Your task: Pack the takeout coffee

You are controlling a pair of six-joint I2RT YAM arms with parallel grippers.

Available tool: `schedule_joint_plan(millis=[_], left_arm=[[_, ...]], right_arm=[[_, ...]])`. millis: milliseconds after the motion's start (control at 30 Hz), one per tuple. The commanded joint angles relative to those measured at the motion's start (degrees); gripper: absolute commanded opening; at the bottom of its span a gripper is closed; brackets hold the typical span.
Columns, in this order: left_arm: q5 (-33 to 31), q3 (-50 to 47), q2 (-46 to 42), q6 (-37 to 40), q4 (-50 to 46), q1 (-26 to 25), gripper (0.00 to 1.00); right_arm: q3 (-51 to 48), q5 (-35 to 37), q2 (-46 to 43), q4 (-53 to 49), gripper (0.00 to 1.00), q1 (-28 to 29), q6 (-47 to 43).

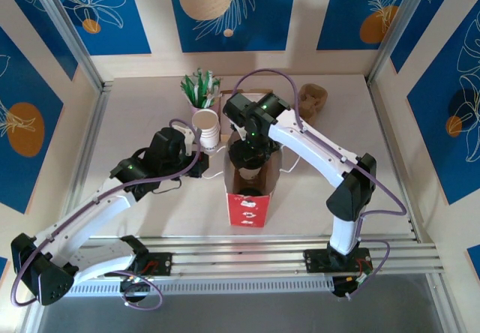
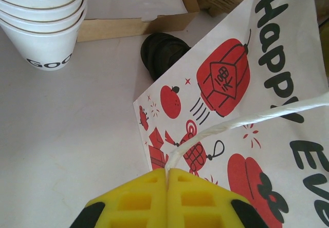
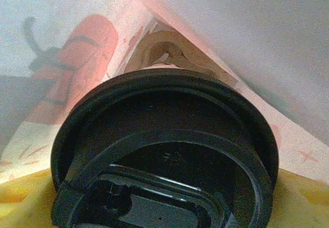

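Black-lidded coffee cup (image 3: 164, 151) sits inside the paper bag (image 1: 247, 211), seemingly gripped by my wide-set right pincer (image 1: 252, 155). At the bag's nine o'clock, my left pincer (image 2: 167, 179) is pinched shut on its string handle (image 2: 247, 120).

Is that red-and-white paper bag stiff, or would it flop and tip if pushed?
Probably light and bendy: the paper bag shows creased thin walls. Likely tippy: tall, narrow, and the left gripper pinches its string handle.

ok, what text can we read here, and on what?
"Happy": paper bag, black letters.
"Eve", cut by the frame edge: same bag.
"GOO", rest curves out of sight: lowest cup of the cup stack.
Lantern print on the bag: characters too small.
Takeout coffee lid: embossing unreadable.
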Motion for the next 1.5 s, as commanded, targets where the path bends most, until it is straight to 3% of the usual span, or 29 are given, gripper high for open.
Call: schedule_joint_plan(millis=[0, 1467], left_arm=[[-0.7, 0.2, -1.0, 1.7, -1.2, -0.7, 0.00], [-1.1, 0.3, -1.7, 1.8, -1.4, -0.7, 0.00]], right_arm=[[-1.3, -1.5, -0.7, -0.1, 0.74, -0.4, 0.0], [-7.1, -2.3, -2.4, 3.0, 0.74, 0.4, 1.4]])
